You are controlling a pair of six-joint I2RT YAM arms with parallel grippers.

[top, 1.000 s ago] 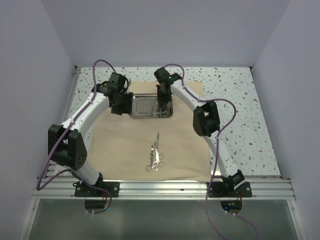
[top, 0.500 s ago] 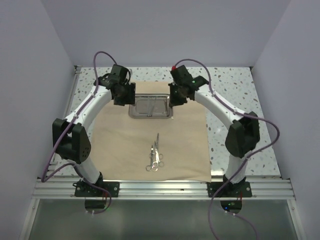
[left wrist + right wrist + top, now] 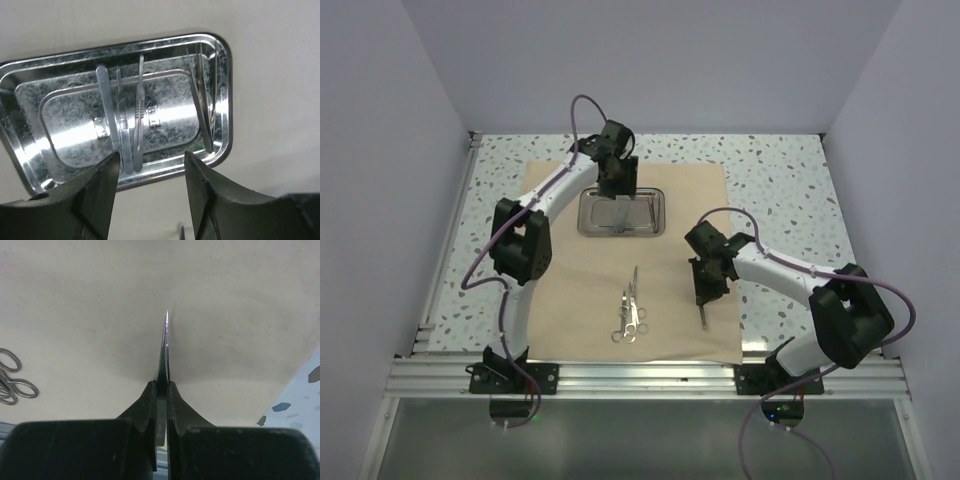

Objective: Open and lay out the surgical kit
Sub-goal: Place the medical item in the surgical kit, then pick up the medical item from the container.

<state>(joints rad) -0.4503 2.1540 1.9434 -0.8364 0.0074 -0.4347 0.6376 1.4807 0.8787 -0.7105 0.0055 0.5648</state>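
- Cloth (image 3: 570, 290) lies spread flat on the speckled table (image 3: 790, 190), covering its middle.
- A shiny steel tray (image 3: 585, 226) sits on the far part of the cloth, midway across it.
- Inside the tray, several thin steel tools (image 3: 127, 130) lie side by side near the middle. Another slim tool (image 3: 204, 107) leans along the right-hand wall in the left wrist view.
- The left gripper (image 3: 618, 182) hovers over the tray's far edge. Its jaws are parted with nothing between them, and its fingers (image 3: 100, 190) frame the tray from above.
- The right gripper (image 3: 706, 288) is low over the right side of the cloth, its jaws clenched on a pointed steel tool (image 3: 165, 347). The tool sticks out past the fingertips, and I cannot tell whether its tip touches the cloth.
- A small bunch of ring-handled tools (image 3: 630, 310) lies on the middle of the cloth, rings toward the arm bases. It is well apart from the tray and to the left of the right gripper.
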